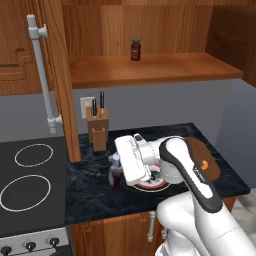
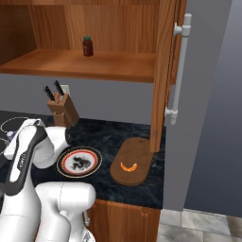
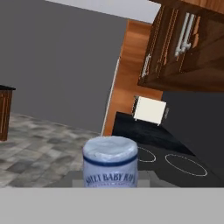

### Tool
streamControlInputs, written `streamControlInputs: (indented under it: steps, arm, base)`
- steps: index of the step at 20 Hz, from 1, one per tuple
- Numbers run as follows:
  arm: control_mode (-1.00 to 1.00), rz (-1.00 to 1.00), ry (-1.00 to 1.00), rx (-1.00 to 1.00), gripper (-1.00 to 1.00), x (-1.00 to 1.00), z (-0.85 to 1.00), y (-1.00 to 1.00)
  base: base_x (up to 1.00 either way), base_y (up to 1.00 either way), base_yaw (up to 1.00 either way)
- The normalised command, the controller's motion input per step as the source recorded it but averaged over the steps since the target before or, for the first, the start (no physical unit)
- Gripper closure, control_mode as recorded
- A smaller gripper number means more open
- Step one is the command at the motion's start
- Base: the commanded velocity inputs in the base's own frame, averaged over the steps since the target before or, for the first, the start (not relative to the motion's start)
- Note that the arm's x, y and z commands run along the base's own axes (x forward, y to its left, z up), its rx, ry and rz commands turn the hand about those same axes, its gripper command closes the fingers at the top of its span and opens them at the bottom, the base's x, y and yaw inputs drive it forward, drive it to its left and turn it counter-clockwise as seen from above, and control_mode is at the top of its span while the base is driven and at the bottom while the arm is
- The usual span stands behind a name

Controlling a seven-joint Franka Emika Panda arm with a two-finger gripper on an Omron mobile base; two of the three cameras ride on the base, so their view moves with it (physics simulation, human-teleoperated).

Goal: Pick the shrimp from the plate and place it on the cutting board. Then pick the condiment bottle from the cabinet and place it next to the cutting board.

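My gripper (image 1: 118, 171) is shut on the condiment bottle (image 1: 116, 179), a dark red-brown bottle with a pale bluish cap. It is upright, low over the dark counter just left of the plate (image 1: 150, 186). In the hand view the bottle's pale cap and label (image 3: 110, 161) sit close at the bottom centre. The white plate with a red-black rim (image 2: 79, 161) has nothing on it. The orange shrimp (image 2: 128, 166) lies on the brown cutting board (image 2: 133, 158), right of the plate. The wooden cabinet shelf (image 1: 150, 67) is above the counter.
A small red jar (image 1: 135, 50) stands on the cabinet shelf. A knife block (image 1: 97, 127) is at the back of the counter by the open cabinet door with its white bar handle (image 1: 42, 75). The stove top (image 1: 30, 180) lies to the left.
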Motion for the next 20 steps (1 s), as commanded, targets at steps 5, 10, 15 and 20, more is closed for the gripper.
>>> streamControlInputs:
  steps: [5, 10, 15, 20]
  arm:
    - [-1.0, 0.0, 0.0, 0.18, 1.0, 0.0, -0.85, 0.0]
    - [-1.0, 0.0, 0.0, 0.18, 1.0, 0.0, -0.94, 0.0]
    - [-1.0, 0.0, -0.04, 0.03, 1.0, 0.01, -0.6, 0.0]
    - [-1.0, -0.01, -0.06, 0.03, 1.0, 0.07, -0.5, 0.0]
  base:
    - [0.0, 0.0, 0.0]
    - [0.0, 0.0, 0.0]
    - [0.0, 0.0, 0.0]
    - [0.0, 0.0, 0.0]
